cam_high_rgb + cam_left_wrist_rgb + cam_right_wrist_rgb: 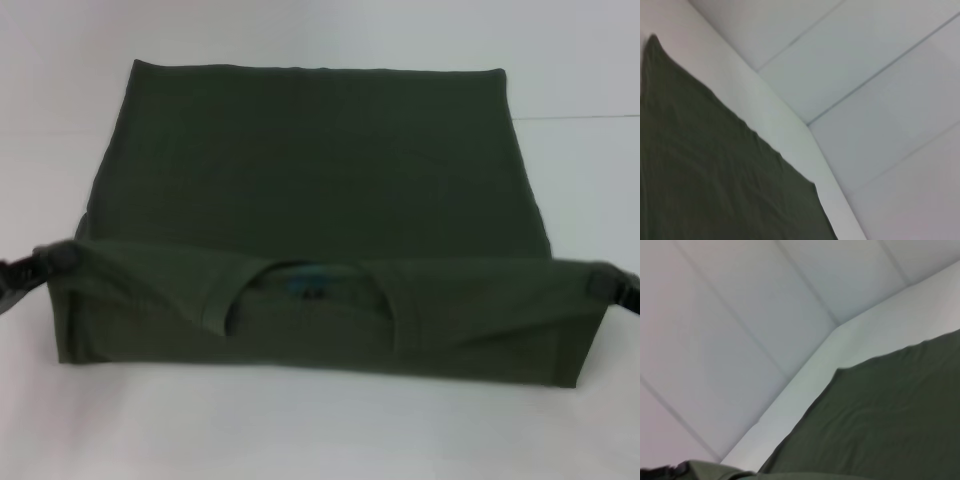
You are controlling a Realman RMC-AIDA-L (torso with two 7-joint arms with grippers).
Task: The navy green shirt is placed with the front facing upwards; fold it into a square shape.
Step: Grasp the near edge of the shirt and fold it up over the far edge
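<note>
The navy green shirt (310, 165) lies spread over the white table (300, 430). Its near edge, the collar end, is held up off the table as a taut band. The round collar with a small blue label (308, 285) shows in the middle of that band. My left gripper (42, 265) is shut on the band's left corner. At the right corner my right gripper (603, 283) is shut on the cloth too. The left wrist view shows the shirt (715, 175) as flat fabric on the table (785, 135). In the right wrist view the shirt (890, 415) also lies flat.
The white table surface runs all around the shirt, with a bare strip in front of the raised edge and more at the far side (320, 35). Beyond the table edge (805, 375), the wrist views show pale panelled surfaces.
</note>
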